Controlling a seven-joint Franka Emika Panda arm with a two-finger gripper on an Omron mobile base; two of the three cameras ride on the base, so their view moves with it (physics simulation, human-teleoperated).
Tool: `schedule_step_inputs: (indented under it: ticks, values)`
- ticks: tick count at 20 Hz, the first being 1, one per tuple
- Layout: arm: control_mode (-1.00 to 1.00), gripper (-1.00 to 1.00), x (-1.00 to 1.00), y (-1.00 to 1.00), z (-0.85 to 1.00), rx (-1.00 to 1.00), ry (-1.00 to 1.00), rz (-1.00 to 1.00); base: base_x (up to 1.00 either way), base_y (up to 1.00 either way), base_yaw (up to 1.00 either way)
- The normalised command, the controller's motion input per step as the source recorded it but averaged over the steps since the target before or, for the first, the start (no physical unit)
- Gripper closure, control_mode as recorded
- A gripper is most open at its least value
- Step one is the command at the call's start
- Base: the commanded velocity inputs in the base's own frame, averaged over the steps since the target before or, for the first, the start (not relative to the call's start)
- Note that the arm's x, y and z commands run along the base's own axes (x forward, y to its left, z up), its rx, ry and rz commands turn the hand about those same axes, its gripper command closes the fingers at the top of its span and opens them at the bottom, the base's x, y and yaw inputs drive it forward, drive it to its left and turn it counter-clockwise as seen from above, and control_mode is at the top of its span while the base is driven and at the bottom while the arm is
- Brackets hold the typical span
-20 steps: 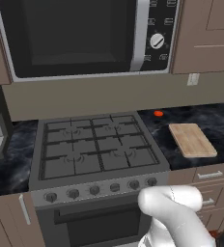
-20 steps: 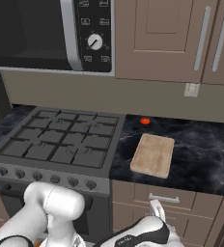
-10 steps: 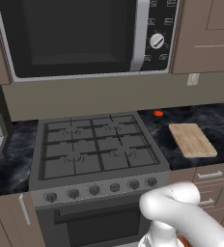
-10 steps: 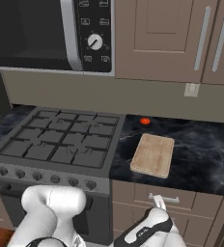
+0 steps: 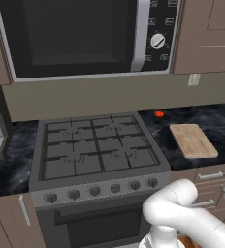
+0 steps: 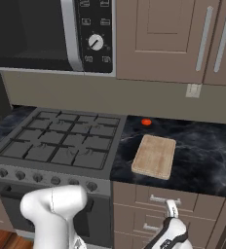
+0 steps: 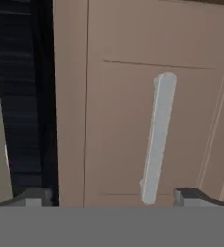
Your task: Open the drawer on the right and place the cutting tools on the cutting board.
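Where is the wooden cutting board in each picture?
Left base view: cutting board at the right, on the dark counter beside the stove.
Right base view: cutting board near the middle, right of the stove.
Hand view: a drawer front and its handle.
Shared landmark: the red dot behind the board.

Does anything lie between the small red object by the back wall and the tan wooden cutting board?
No. In the right base view, bare dark marbled counter separates the small red object from the light tan rectangular wooden cutting board.
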Motion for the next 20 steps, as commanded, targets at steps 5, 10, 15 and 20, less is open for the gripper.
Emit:
schedule_step_inputs:
  ticks: [5,10,15,20]
  values:
    - [-1.0,-1.0,0.47,-0.09,-0.37,0.03,-0.06,0.0,0.0,0.0,0.0]
    - [-1.0,-1.0,0.59,0.0,-0.24,0.0,0.0,0.0,0.0,0.0,0.0]
    - [-1.0,-1.0,0.54,-0.02,-0.25,0.0,0.0,0.0,0.0,0.0,0.0]
    - [-1.0,-1.0,0.34,-0.07,-0.37,0.0,-0.02,0.0,0.0,0.0,0.0]
